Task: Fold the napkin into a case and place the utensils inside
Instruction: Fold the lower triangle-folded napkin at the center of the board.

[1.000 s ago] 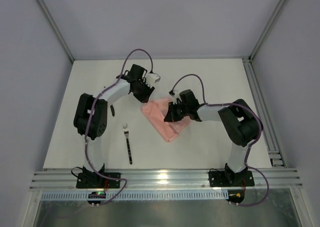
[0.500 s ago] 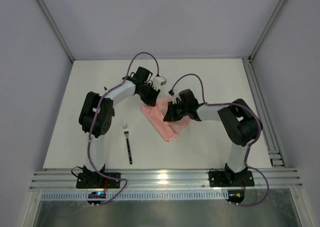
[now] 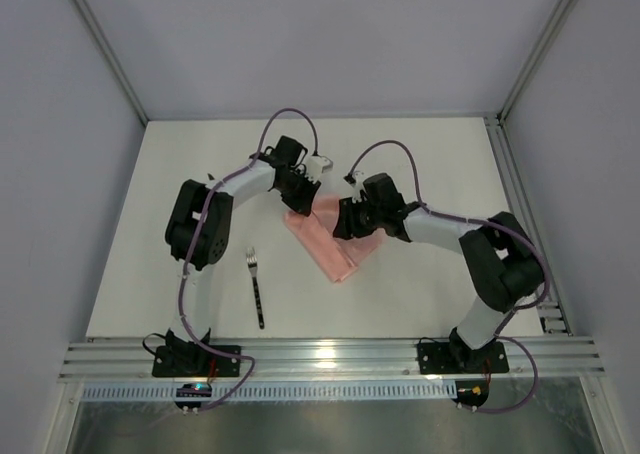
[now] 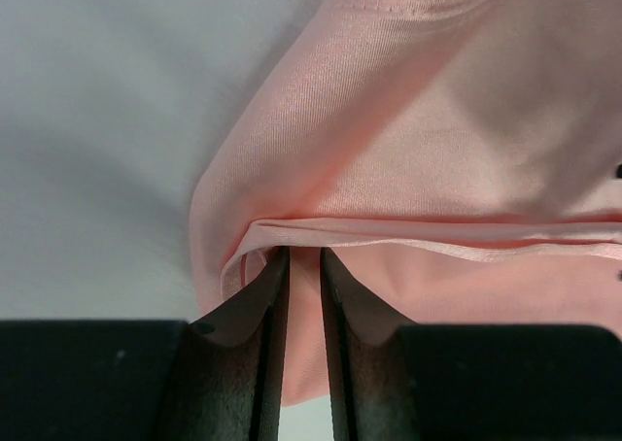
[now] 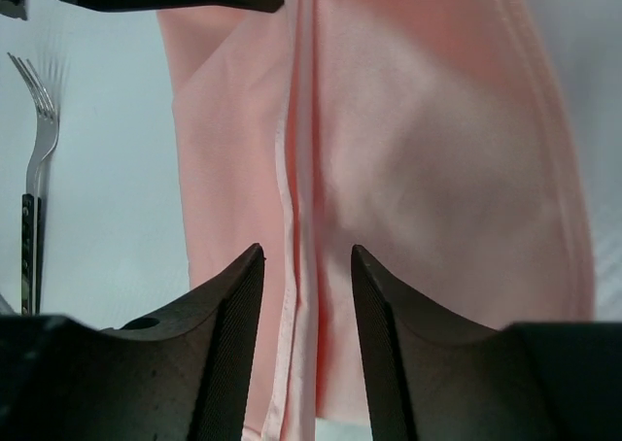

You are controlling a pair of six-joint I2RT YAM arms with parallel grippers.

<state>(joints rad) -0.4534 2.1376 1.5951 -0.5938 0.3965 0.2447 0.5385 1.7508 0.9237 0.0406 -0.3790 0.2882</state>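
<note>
- White flat counter (image 3: 420, 154): noted as carrying every item, with both arm bases at its near edge.
- Thin pale-pink cloth napkin (image 3: 335, 249): found partly folded into a tapering strip at mid-counter, between the two arms.
- Left end effector (image 4: 304, 256): fingers slightly apart at a fold at the napkin's far-left edge, with no cloth pinched between them.
- Right end effector (image 5: 306, 256): fingers spread apart, nothing gripped, positioned over a hemmed seam of the napkin.
- Dark-handled fork with silvery tines (image 3: 257, 284): laid flat left of the napkin, apart from it, tines directed away from the bases.
</note>
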